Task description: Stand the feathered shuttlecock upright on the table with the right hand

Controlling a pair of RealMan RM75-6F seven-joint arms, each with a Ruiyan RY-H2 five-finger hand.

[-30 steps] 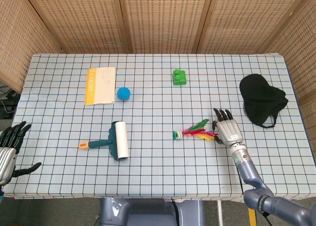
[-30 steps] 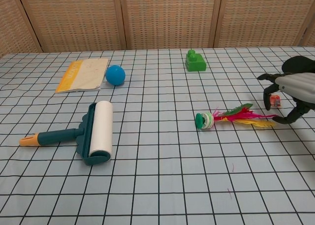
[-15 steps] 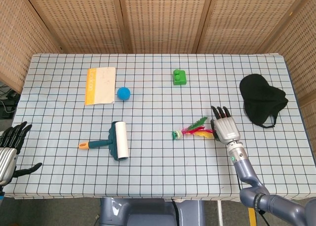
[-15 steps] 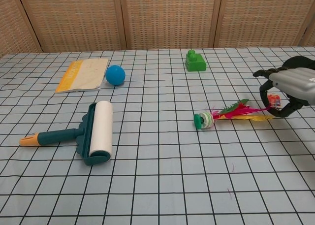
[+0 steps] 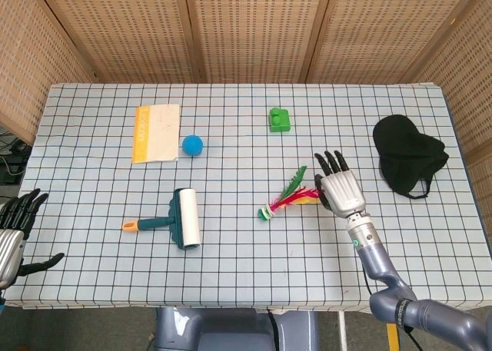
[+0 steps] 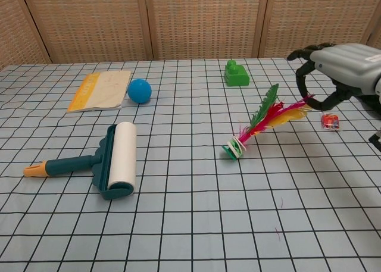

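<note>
Right hand (image 6: 342,69) pinches shuttlecock (image 6: 259,122) feathers, tilted, base on checked surface (image 5: 246,266), center-right | left hand (image 5: 14,232) empty, spread, lower left, head view only | wicker walls

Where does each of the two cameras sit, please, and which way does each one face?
Head view: high above the near edge, looking steeply down on the checked tablecloth; shows the left hand and the right hand with its forearm.
Chest view: low at the near edge, looking across toward the wicker screens; shows only the right hand.
Shared: the right hand holding the tilted feathered shuttlecock, and the teal lint roller.
</note>
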